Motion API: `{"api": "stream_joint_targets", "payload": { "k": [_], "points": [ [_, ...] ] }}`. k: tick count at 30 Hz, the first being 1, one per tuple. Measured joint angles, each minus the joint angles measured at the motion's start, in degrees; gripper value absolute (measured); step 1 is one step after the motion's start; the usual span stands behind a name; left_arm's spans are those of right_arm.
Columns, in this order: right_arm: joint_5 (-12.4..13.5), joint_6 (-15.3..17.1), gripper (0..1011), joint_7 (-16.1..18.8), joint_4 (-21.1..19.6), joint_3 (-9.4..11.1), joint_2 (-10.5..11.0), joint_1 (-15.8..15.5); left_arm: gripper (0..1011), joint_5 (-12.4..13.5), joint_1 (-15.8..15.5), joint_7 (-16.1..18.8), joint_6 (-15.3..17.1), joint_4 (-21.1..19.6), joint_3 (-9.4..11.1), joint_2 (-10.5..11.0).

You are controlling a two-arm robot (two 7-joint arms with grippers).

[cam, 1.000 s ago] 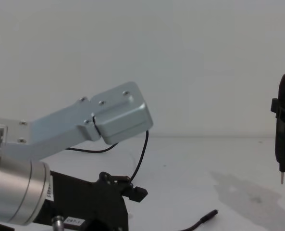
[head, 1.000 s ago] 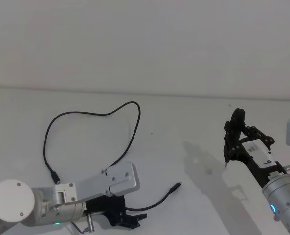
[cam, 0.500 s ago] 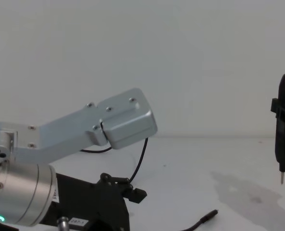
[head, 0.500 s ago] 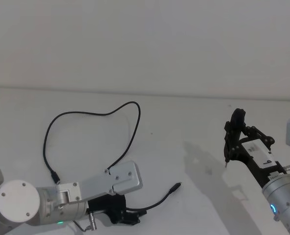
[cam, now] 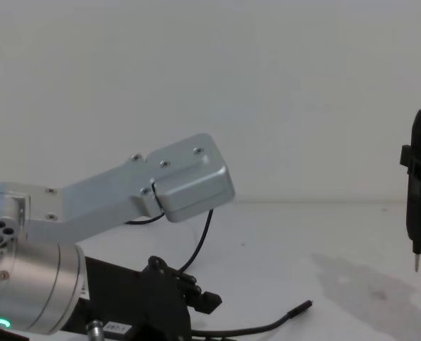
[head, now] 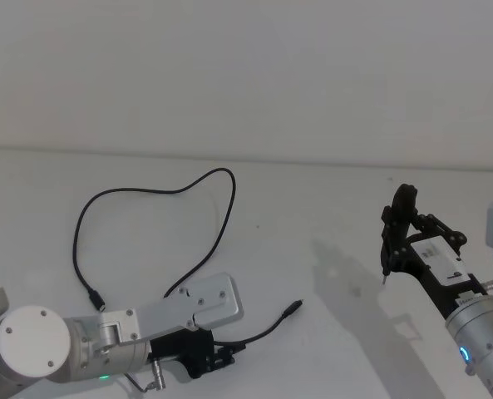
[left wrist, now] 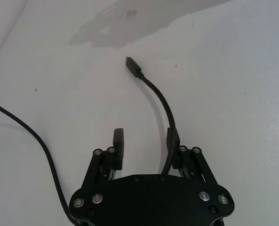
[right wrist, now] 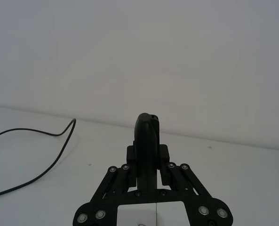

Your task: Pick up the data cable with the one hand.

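The left gripper (head: 224,356) is positioned low over the near left part of the white tabletop (head: 313,208), its silver arm reaching in from the left. In the left wrist view, the left gripper (left wrist: 145,137) is seen with its two fingers (left wrist: 119,143) set moderately apart, not closed. The data cable (left wrist: 162,100) is located between them and lies against the inner face of one finger; the other finger is apart from it.

The data cable (head: 146,191) is laid on the tabletop in a wide loop beyond the left arm. Its small flat plug (head: 96,301) is found just beside the arm, and its slim plug (head: 293,307) lies on the tabletop just past the fingers. In the chest view, the slim plug (cam: 300,307) is seen resting on the surface.

The right gripper (head: 400,241) is held above the right side of the tabletop, well apart from the cable. It is clamped on a dark pen-shaped tool (right wrist: 146,132), whose thin tip (cam: 416,264) points downward.
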Motion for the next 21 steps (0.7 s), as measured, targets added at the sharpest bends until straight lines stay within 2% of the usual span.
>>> {"api": "stream_joint_targets", "payload": {
  "k": [3,4,5,8,11,12,15,21],
  "points": [
    [0.0,0.0,268,0.0,0.0,0.0,0.0,0.0,473,0.07,0.0,0.03,0.03,0.03,0.0,-0.05],
    [0.0,0.0,268,0.0,0.0,0.0,0.0,0.0,412,0.1,0.0,0.04,0.05,0.04,0.0,-0.07],
    [0.0,0.0,268,0.0,0.0,0.0,0.0,0.0,412,0.1,0.0,0.04,0.05,0.04,0.0,-0.07],
    [0.0,0.0,268,0.0,0.0,0.0,0.0,0.0,294,0.15,0.0,0.07,0.07,0.06,0.0,-0.1],
    [0.0,0.0,268,0.0,0.0,0.0,0.0,0.0,235,0.17,0.0,0.09,0.09,0.07,0.0,-0.11],
    [0.0,0.0,268,0.0,0.0,0.0,0.0,0.0,178,0.18,0.0,0.1,0.1,0.08,0.0,-0.11],
    [0.0,0.0,268,0.0,0.0,0.0,0.0,0.0,88,0.19,0.0,0.12,0.12,0.09,0.0,-0.13],
    [0.0,0.0,268,0.0,-0.02,0.03,-0.03,-0.03,36,0.21,0.08,0.14,0.1,0.1,-0.12,-0.16]
  ]
}}
